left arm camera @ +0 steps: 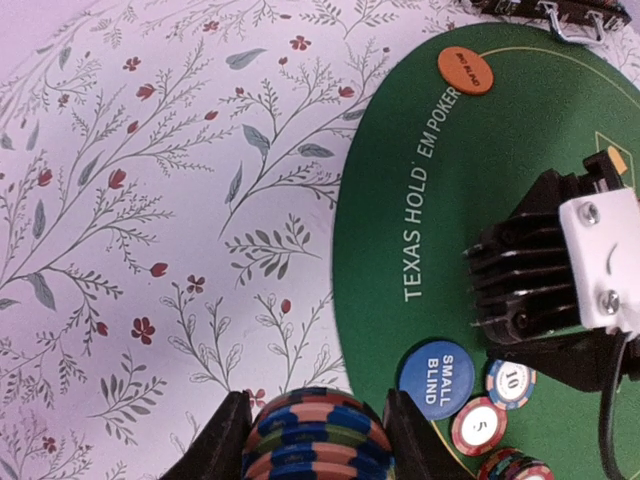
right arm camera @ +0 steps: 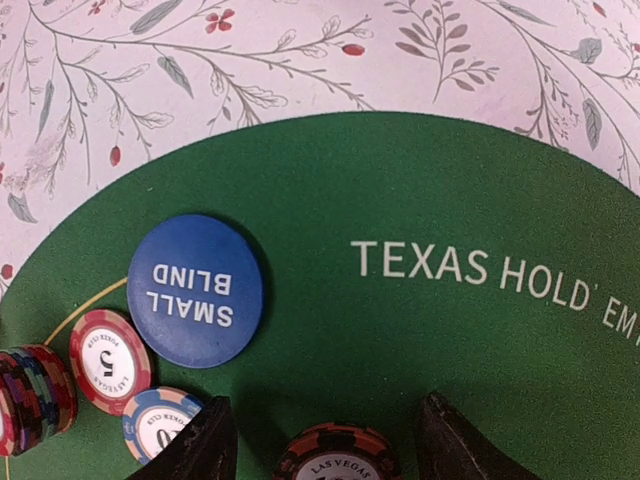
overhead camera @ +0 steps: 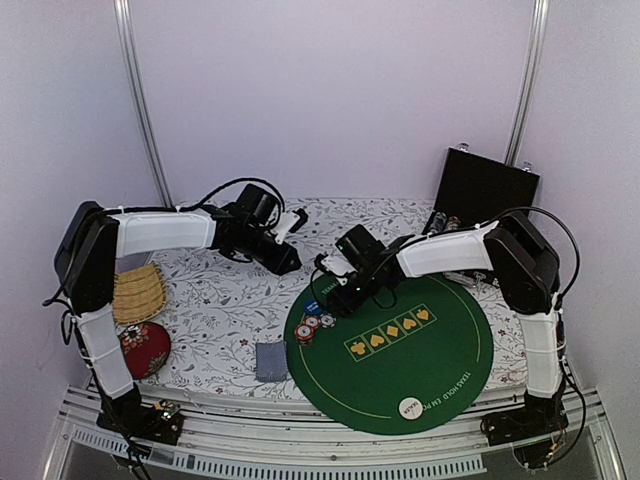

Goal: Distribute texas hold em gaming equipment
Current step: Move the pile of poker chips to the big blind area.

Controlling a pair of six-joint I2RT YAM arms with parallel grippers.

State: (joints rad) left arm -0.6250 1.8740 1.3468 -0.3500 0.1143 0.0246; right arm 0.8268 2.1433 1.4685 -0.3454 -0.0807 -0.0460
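Note:
My left gripper (left arm camera: 315, 415) is shut on a stack of blue, red and green poker chips (left arm camera: 315, 445), held over the floral cloth just left of the green mat (left arm camera: 430, 180); in the top view it is left of the mat's far edge (overhead camera: 291, 259). My right gripper (right arm camera: 325, 415) is open low over the mat, and a black-orange chip (right arm camera: 337, 458) lies between its fingers with gaps on both sides. The blue small-blind disc (right arm camera: 195, 290), a red "5" chip (right arm camera: 108, 360), a blue "10" chip (right arm camera: 158, 422) and a chip stack (right arm camera: 35, 395) lie to its left. An orange disc (left arm camera: 465, 70) lies on the mat's edge.
Grey-blue cards (overhead camera: 271, 361) lie on the cloth left of the mat (overhead camera: 440, 365). A white disc (overhead camera: 410, 407) sits at its near edge. A straw basket (overhead camera: 135, 292) and red cushion (overhead camera: 145, 348) are at the left. An open black case (overhead camera: 482, 190) stands at the back right.

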